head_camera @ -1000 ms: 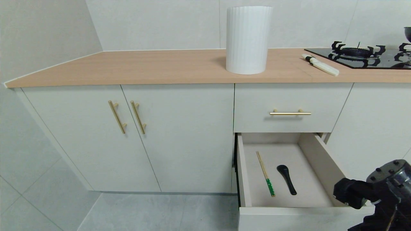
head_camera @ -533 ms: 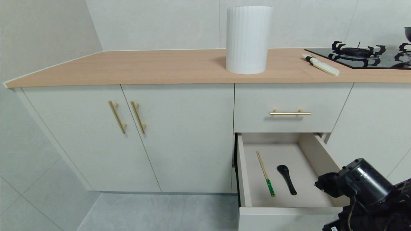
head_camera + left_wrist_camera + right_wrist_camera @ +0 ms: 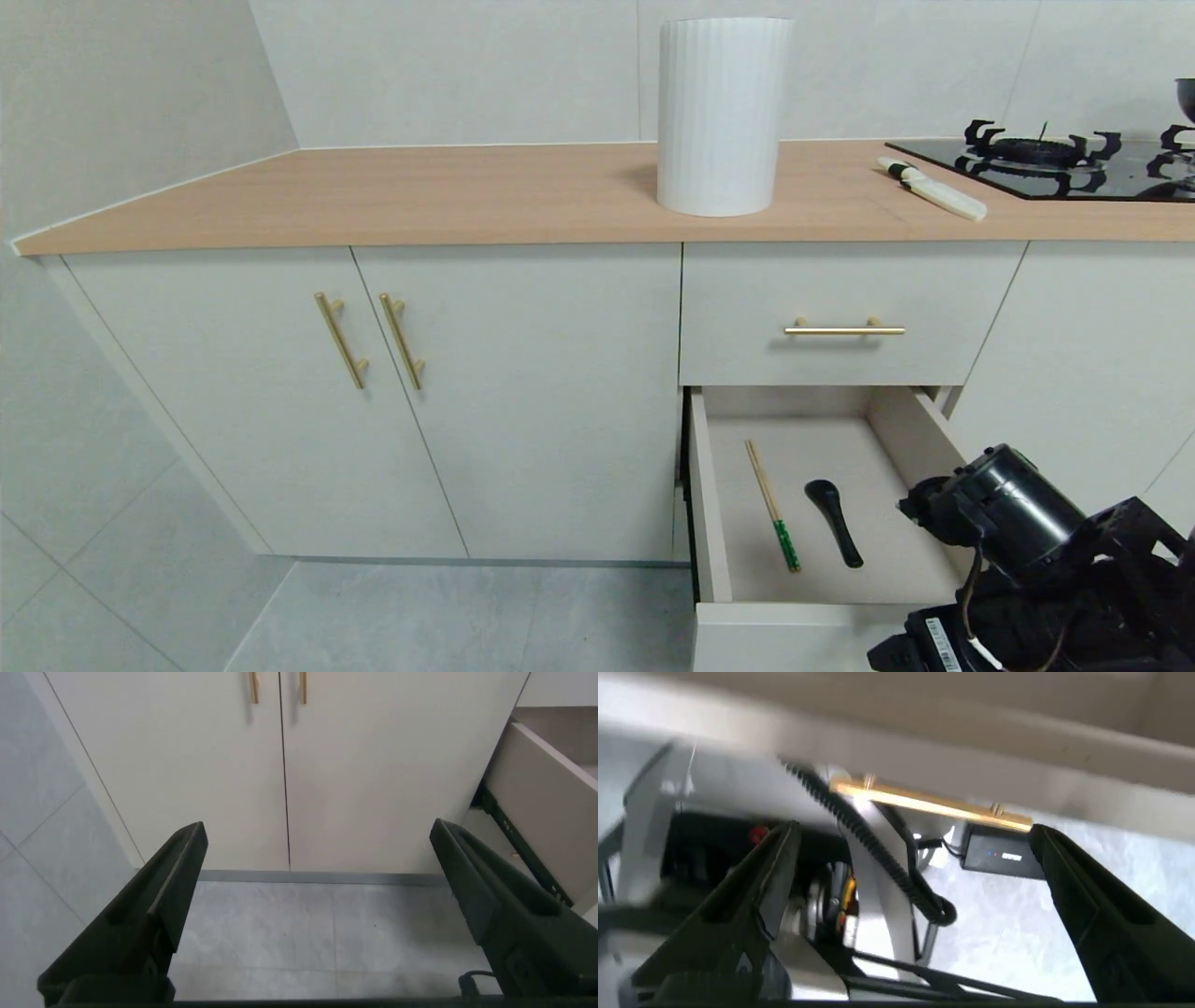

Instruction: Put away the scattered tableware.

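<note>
The lower drawer (image 3: 708, 523) stands pulled out. A pair of wooden chopsticks (image 3: 772, 505) with green ends and a black spoon (image 3: 834, 521) lie on its floor, side by side. A cream-handled knife (image 3: 931, 189) rests on the wooden countertop (image 3: 420, 191) beside the stove. My right arm (image 3: 1004, 509) hangs over the drawer's front right corner. Its gripper (image 3: 915, 905) is open with nothing between the fingers (image 3: 738, 915), facing a gold bar handle (image 3: 929, 803) on a pale panel. My left gripper (image 3: 318, 915) is open and empty, low before the cabinet doors (image 3: 280, 756).
A tall white ribbed cylinder (image 3: 721, 114) stands on the counter above the drawers. A black gas stove (image 3: 1055, 163) is at the far right. The upper drawer (image 3: 845, 313) is closed. Grey tiled floor (image 3: 420, 616) lies open before the double doors.
My right arm has swung left from the lower right corner to over the drawer's right front corner. The chopsticks, spoon and knife have not moved.
</note>
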Robot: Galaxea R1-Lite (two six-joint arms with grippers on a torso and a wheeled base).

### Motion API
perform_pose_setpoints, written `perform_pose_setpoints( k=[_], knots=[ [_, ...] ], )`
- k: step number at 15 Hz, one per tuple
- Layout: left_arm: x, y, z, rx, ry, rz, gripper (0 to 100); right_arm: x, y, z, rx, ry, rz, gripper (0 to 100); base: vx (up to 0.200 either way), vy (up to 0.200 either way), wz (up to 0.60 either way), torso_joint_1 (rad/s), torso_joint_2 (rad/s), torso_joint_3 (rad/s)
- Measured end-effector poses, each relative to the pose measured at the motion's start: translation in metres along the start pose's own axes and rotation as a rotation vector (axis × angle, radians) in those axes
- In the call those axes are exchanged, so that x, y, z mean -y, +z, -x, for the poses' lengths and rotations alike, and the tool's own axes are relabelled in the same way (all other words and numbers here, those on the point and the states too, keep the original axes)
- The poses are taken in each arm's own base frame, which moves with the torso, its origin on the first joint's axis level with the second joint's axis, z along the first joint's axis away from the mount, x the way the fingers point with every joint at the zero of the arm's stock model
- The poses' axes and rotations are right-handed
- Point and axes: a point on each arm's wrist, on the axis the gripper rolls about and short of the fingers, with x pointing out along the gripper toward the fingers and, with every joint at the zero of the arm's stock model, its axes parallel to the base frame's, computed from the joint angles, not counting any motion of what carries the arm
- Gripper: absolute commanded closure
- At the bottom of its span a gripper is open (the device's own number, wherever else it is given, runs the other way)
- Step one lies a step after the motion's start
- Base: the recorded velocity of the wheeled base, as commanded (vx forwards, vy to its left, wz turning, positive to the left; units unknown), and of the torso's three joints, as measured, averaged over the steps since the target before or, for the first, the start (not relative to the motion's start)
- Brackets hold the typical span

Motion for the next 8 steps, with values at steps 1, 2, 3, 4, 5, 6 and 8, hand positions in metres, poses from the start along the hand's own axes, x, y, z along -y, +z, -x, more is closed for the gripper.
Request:
perform_pose_setpoints(
  k=[1,2,3,4,5,6,8],
  knots=[
    [0.0,0.0,0.0,0.0,0.0,0.0,0,-0.001,0.004,-0.002,0.001,-0.013,-0.03,0,0.0,0.0,0.0,0.0,0.0,0.0],
    [0.0,0.0,0.0,0.0,0.0,0.0,0,-0.001,0.007,-0.005,0.001,-0.021,-0.049,0,0.0,0.0,0.0,0.0,0.0,0.0],
    [0.0,0.0,0.0,0.0,0.0,0.0,0,-0.002,0.011,-0.007,0.007,-0.031,-0.063,0,0.0,0.0,0.0,0.0,0.0,0.0],
    [0.0,0.0,0.0,0.0,0.0,0.0,0,-0.002,0.014,-0.009,0.014,-0.041,-0.069,0,0.0,0.0,0.0,0.0,0.0,0.0],
    [0.0,0.0,0.0,0.0,0.0,0.0,0,-0.002,0.016,-0.012,0.021,-0.054,-0.071,0,0.0,0.0,0.0,0.0,0.0,0.0],
    [0.0,0.0,0.0,0.0,0.0,0.0,0,-0.003,0.017,-0.014,0.026,-0.064,-0.074,0,0.0,0.0,0.0,0.0,0.0,0.0],
    [0.0,0.0,0.0,0.0,0.0,0.0,0,-0.003,0.021,-0.019,0.055,-0.082,-0.083,0,0.0,0.0,0.0,0.0,0.0,0.0]
  ],
)
